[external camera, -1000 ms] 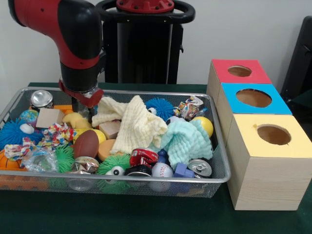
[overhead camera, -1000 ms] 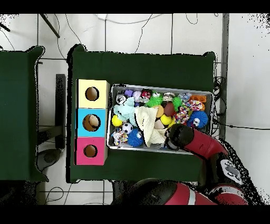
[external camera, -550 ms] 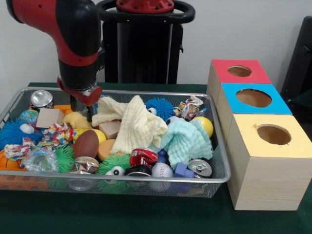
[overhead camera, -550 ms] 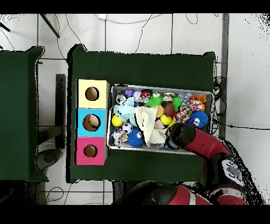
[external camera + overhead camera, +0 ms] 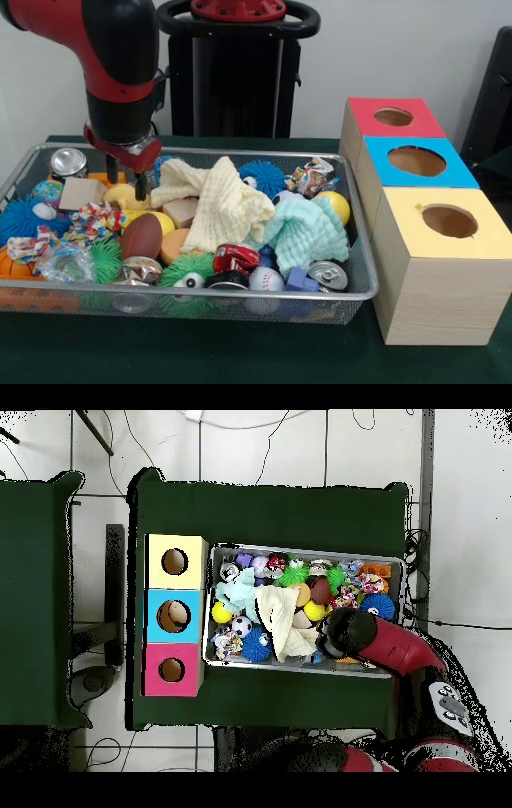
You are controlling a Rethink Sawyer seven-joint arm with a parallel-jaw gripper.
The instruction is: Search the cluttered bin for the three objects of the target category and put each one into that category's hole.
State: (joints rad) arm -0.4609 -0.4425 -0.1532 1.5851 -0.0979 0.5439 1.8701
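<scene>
My gripper [image 5: 131, 182] hangs low over the back left of the wire bin [image 5: 362, 264], just above a yellow foam piece [image 5: 126, 198] and beside a pale yellow cloth [image 5: 216, 200]. It is open and holds nothing. Three boxes with round holes stand right of the bin: red [image 5: 394, 117], blue [image 5: 416, 161] and yellow [image 5: 450, 221]. The bin holds cans [image 5: 69, 162], balls, cloths and blocks piled together. In the overhead view the black wrist [image 5: 375, 644] covers the gripper's fingers.
A mint cloth [image 5: 304, 232], a brown football [image 5: 142, 234], a red can [image 5: 234, 256], a baseball [image 5: 266, 280] and a wooden block [image 5: 80, 192] crowd the bin. Something tan lies in the blue box's hole [image 5: 177, 616]. Green cloth covers the table [image 5: 270, 509].
The arm has lifted slightly and shifted left along the bin's back edge, away from the yellow cloth. The objects in the bin lie as before.
</scene>
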